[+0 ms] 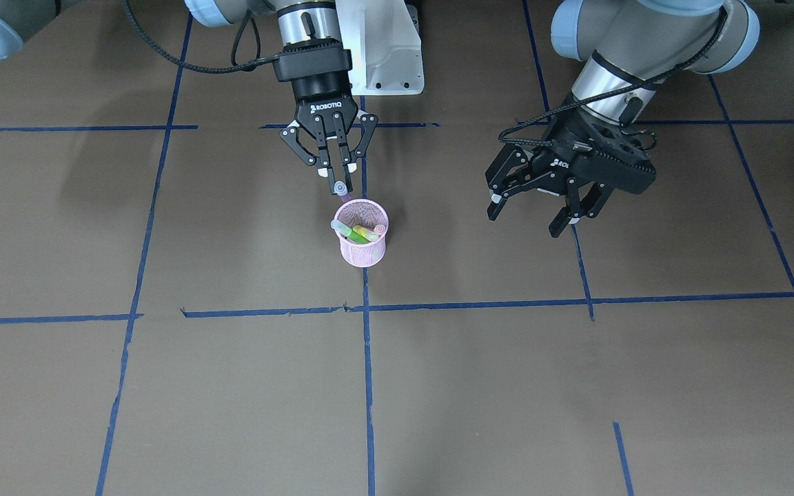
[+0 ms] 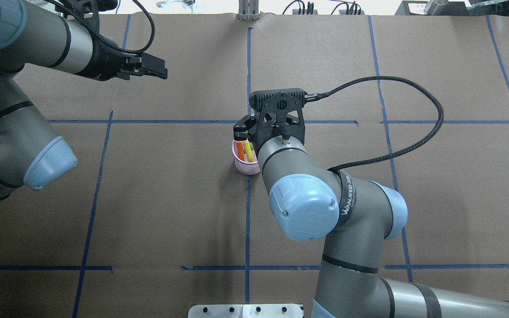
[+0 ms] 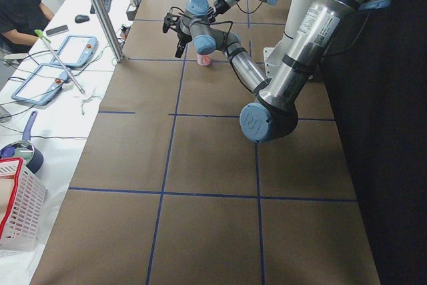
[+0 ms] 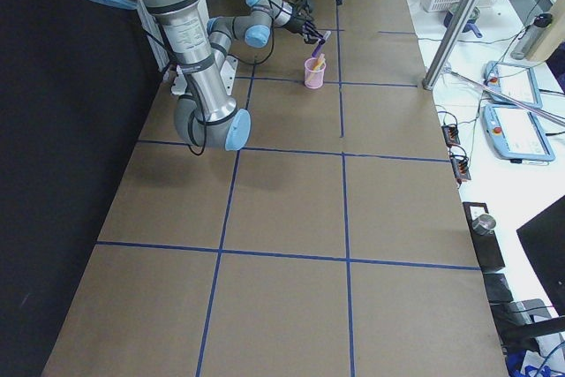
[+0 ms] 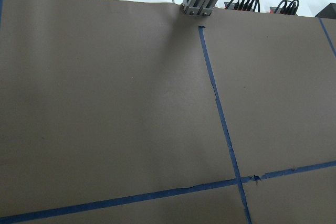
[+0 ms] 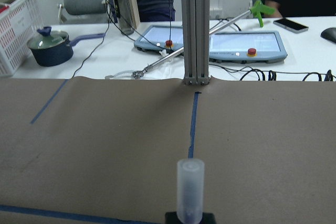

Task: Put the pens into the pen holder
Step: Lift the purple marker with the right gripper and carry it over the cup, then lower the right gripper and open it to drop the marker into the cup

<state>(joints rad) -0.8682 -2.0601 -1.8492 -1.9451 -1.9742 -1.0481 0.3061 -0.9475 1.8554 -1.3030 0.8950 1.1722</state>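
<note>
The pink mesh pen holder [image 1: 364, 249] stands upright near the table's middle, on a blue tape line. It is also seen in the overhead view [image 2: 244, 167]. Inside it lean a green pen [image 1: 351, 235], a yellow pen [image 2: 248, 152] and an orange pen [image 2: 240, 151]. My right gripper [image 1: 336, 169] hangs just above the cup's robot-side rim. It is shut on a purple pen [image 1: 344, 194], whose pale cap [image 6: 190, 190] points out past the fingertips. My left gripper [image 1: 526, 222] hovers open and empty above the table, well off to the cup's side.
Blue tape lines [image 1: 367, 358] divide the brown table. The white robot base mount [image 1: 380, 55] sits behind the cup. An aluminium post [image 2: 248, 15] stands at the far edge. Teach pendants [image 6: 210, 40], a pot and a person lie beyond the table.
</note>
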